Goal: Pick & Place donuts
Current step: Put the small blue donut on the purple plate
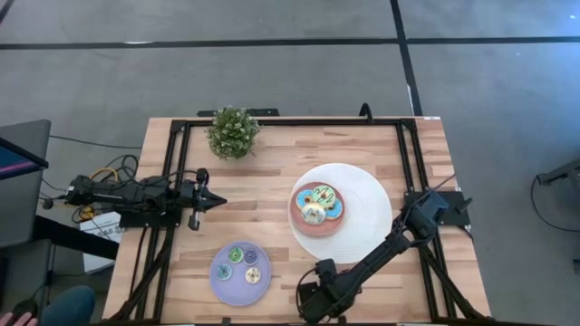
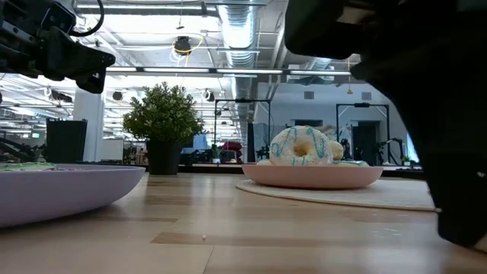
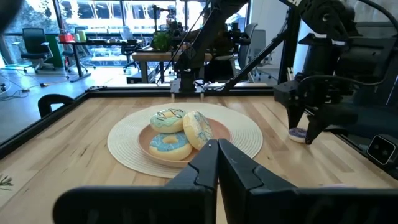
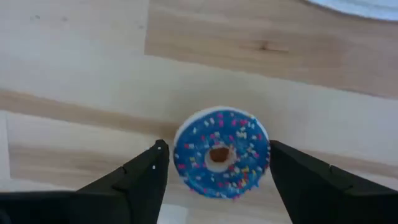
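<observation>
A blue-iced donut with sprinkles [image 4: 222, 154] lies flat on the wood near the table's near edge. My right gripper [image 4: 216, 149] is open and points down over it, one finger on each side, with no plain touch. In the high view the right gripper [image 1: 313, 301] hides this donut. Four larger iced donuts [image 1: 318, 206] sit on the pink plate [image 1: 296, 220]. Several tiny donuts [image 1: 243, 263] lie on the lavender plate [image 1: 222, 282]. My left gripper [image 1: 213, 199] is shut and waits above the table's left part.
The pink plate rests on a white round mat [image 1: 367, 204] at the table's right middle. A potted plant [image 1: 233, 131] stands near the far edge. Black frame rails [image 1: 290, 120] run along the table's sides. Bare wood lies between the two plates.
</observation>
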Robot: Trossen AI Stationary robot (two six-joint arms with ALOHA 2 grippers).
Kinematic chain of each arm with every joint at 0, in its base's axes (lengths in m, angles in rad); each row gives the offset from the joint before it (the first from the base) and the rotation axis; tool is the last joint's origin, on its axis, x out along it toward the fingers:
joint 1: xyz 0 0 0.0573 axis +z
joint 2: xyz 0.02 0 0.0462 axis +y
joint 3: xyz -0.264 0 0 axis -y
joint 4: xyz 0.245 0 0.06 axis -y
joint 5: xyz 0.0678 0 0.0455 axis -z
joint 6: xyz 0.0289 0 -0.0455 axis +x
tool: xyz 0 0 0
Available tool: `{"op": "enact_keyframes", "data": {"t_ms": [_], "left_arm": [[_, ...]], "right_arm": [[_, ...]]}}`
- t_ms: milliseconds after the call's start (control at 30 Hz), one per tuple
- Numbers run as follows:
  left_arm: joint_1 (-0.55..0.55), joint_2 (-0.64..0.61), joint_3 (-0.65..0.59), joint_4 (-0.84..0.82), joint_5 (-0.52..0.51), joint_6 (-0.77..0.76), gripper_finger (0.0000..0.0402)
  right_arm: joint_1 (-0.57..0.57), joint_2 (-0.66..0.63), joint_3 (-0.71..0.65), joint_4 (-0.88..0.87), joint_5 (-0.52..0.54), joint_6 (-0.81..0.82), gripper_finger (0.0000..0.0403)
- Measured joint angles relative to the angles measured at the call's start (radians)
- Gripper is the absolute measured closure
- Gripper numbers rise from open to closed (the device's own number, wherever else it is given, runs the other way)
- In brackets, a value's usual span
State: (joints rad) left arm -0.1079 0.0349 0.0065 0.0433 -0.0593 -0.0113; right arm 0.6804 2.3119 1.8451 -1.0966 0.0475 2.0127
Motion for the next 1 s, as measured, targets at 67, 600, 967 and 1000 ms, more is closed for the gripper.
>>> {"op": "enact_keyframes", "data": {"t_ms": [67, 600, 967, 1000], "left_arm": [[0.000, 0.000, 0.000, 0.000, 0.000, 0.000, 0.0401], [0.000, 0.000, 0.000, 0.000, 0.000, 0.000, 0.0401], [0.000, 0.000, 0.000, 0.000, 0.000, 0.000, 0.0402], [0.000, 0.000, 0.000, 0.000, 0.000, 0.000, 0.0402]], "right_arm": [[0.003, 0.000, 0.000, 0.003, -0.003, -0.004, 0.0155], [0.015, -0.034, 0.054, 0.213, 0.284, -0.200, 0.0284], [-0.106, 0.003, 0.081, 0.844, 0.366, -0.991, 0.0280], [-0.124, 0.003, 0.080, 0.834, 0.340, -1.000, 0.0280]]}}
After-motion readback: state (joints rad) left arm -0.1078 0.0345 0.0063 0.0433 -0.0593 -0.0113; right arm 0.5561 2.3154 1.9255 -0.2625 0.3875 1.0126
